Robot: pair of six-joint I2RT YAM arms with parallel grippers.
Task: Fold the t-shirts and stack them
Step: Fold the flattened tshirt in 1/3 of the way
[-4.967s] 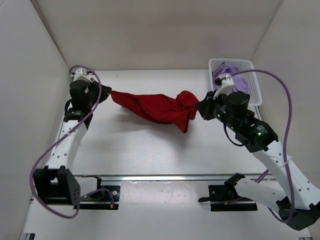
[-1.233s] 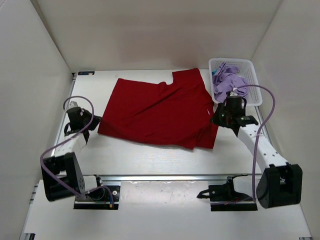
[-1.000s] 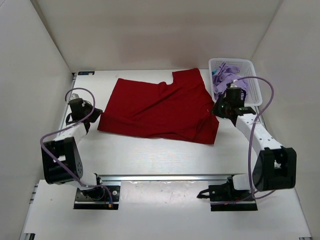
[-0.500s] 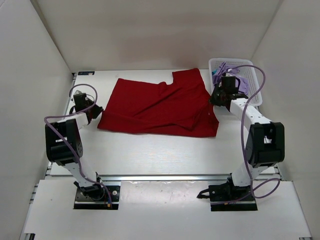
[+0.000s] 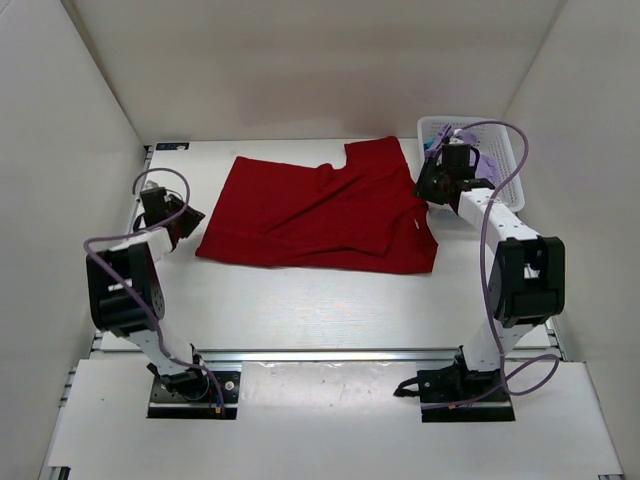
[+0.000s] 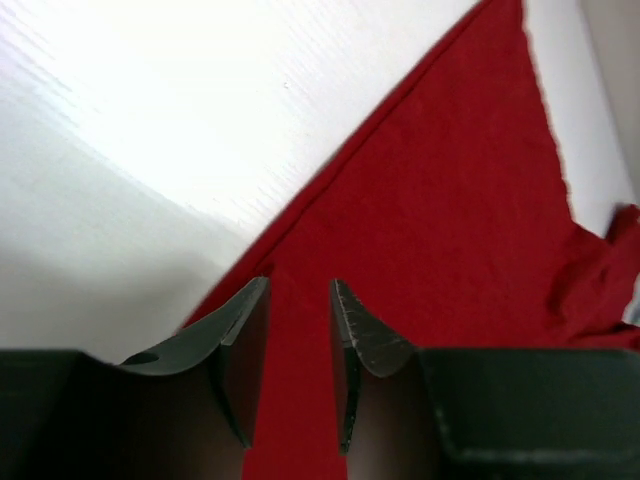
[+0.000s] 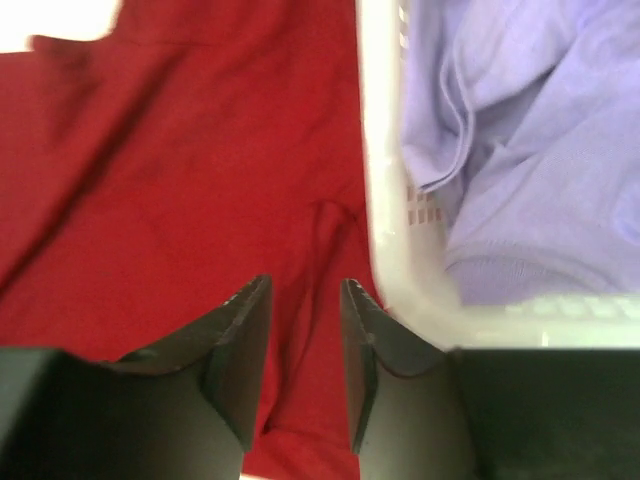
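Observation:
A deep red t-shirt (image 5: 320, 212) lies spread flat across the middle of the table. My left gripper (image 5: 190, 225) sits at its left edge; in the left wrist view the gripper (image 6: 300, 292) is open, with red cloth (image 6: 440, 230) flat under the gap. My right gripper (image 5: 426, 194) is at the shirt's right edge beside the basket, and the right wrist view shows it (image 7: 305, 292) open over the red fabric (image 7: 170, 190). A lavender t-shirt (image 5: 487, 168) lies bunched in the basket, seen close up in the right wrist view (image 7: 520, 150).
The white mesh basket (image 5: 482, 123) stands at the back right corner, its wall (image 7: 385, 200) right beside my right fingers. White walls close in the table on the left, back and right. The arm bases stand on a rail (image 5: 330, 355) at the near edge.
Both grippers have opened and let go of the red shirt's side edges. Both arms have come down toward the table. The shirt now lies flat, its lower right corner smoothed.

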